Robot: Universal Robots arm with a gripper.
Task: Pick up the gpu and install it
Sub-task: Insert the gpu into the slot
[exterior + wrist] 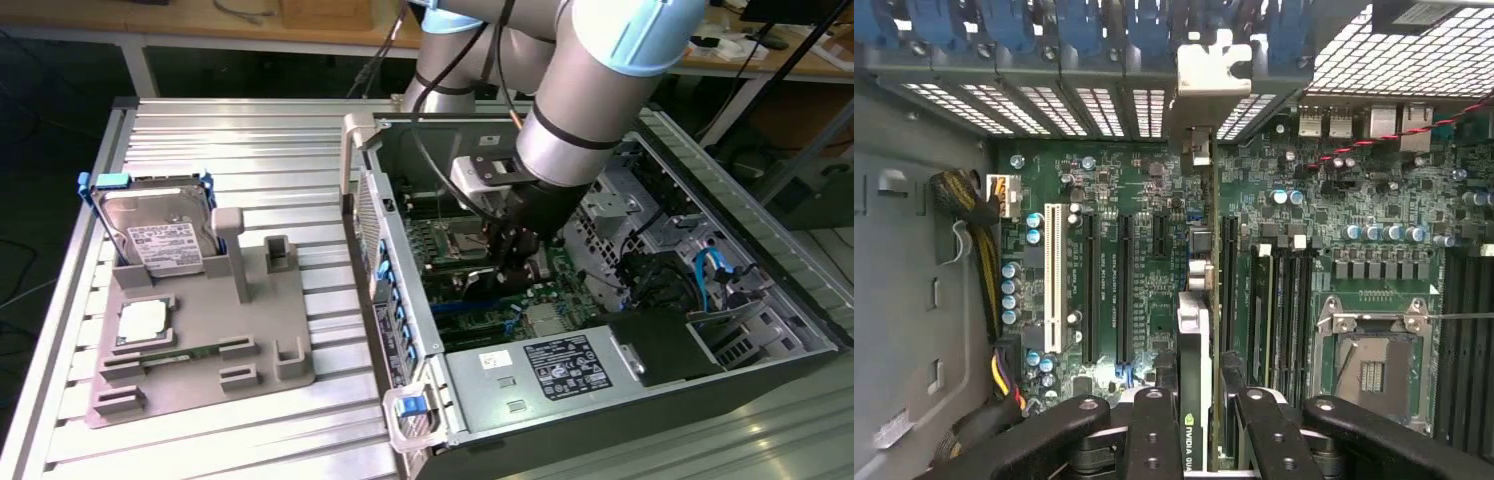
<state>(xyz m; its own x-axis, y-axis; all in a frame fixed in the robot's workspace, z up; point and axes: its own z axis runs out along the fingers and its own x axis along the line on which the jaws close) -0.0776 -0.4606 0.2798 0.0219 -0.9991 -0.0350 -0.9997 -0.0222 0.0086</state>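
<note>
Seen edge-on in the wrist view, the gpu (1194, 335) is a thin dark card with a green logo label, and its grey metal bracket (1210, 68) reaches the case's rear slot covers. My gripper (1194, 425) is shut on it, one black finger (1152, 430) on each side. The card stands upright over the green motherboard (1104, 190), in line with a long black expansion slot (1226, 260); I cannot tell whether it is touching. From the exterior view, my gripper (515, 255) is down inside the open computer case (587, 365), over the board.
A grey holder (200, 335) on the slatted table at the exterior view's left carries a silver hard drive (160, 238) in a blue-edged frame and a small square silver chip (140, 322). Inside the case are cable bundles (979, 215), memory slots (1284, 310) and an empty processor socket (1374, 360).
</note>
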